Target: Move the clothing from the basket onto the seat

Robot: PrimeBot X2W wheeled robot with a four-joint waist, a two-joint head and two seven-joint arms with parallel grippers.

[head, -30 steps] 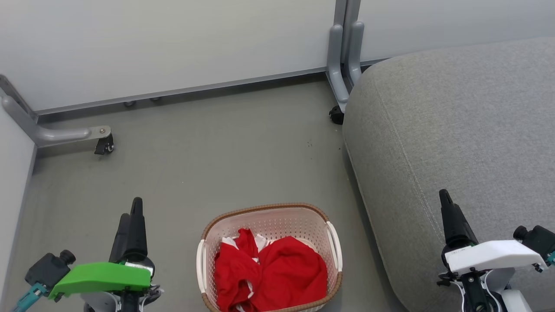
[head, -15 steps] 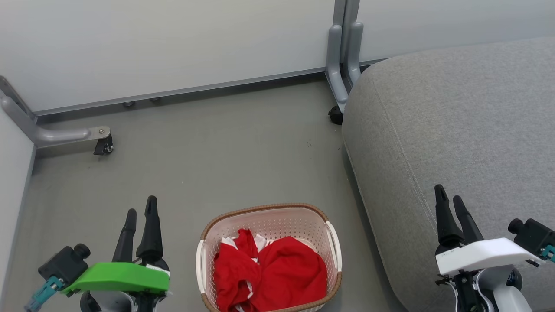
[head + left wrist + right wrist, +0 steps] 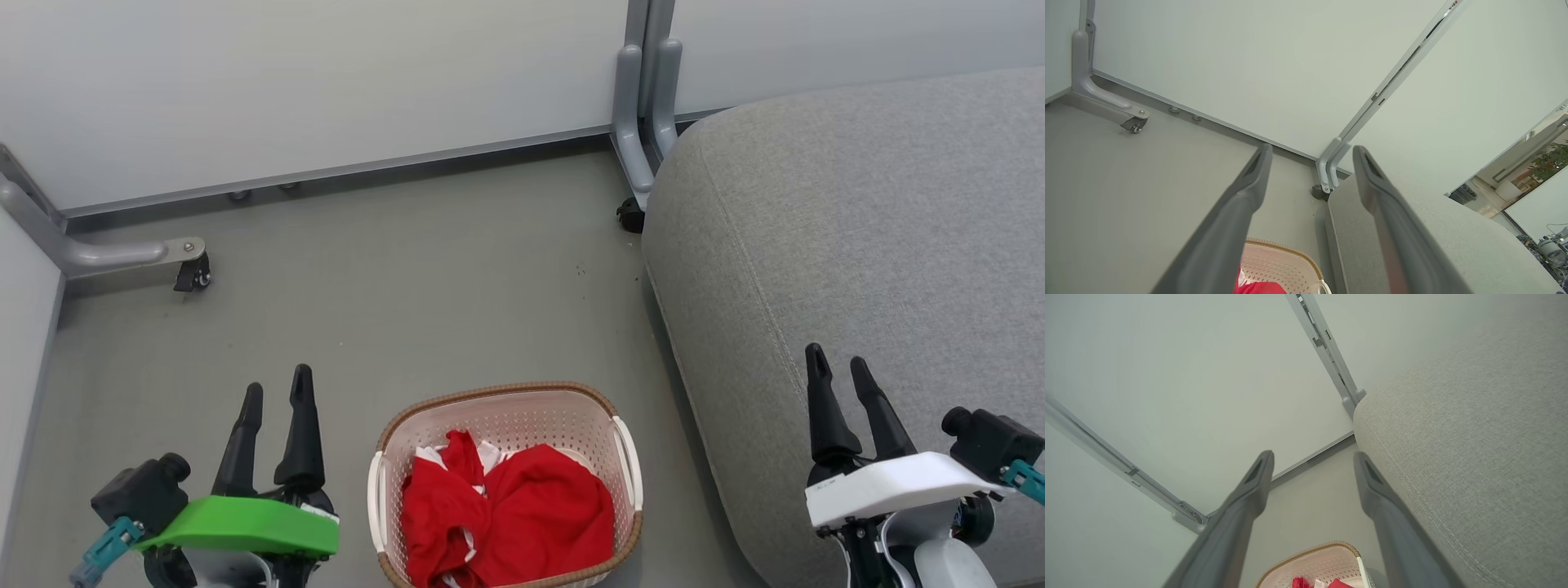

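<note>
1. The red clothing point(image 3: 510, 523) lay in a bunched heap inside the basket point(image 3: 498, 390). The basket stood on the grey floor point(image 3: 408, 286), near the bottom of the head view.
2. The seat point(image 3: 857, 229) was the big grey cushion on the robot's right, just beside the basket but not touching it. Nothing lay on the part of it that could be seen.
3. The left gripper point(image 3: 278, 380) hung over the floor to the left of the basket. Its two dark fingers were spread apart, with nothing between them.
4. The right gripper point(image 3: 836, 356) hung over the front edge of the seat. Its fingers were spread apart too, and they held nothing.
5. The clothing looked soft, thin and light, with some white trim showing on the red. It would likely flop, bend and hang down when lifted, and it would not break.
6. It might be a little slippery, so a pinch on one thin layer could let go.
7. A good place to take hold looked like the raised fold near the top middle of the heap, where the cloth bunched up thick.
8. The fingers should stay away from the basket's wall of small holes. The basket looked light and might lift or tip along with the cloth.
9. I could not read any words, brand or label on the clothing, the basket, the seat or the pale wall point(image 3: 326, 82). I could not tell whether one piece or more lay in the heap.
</note>
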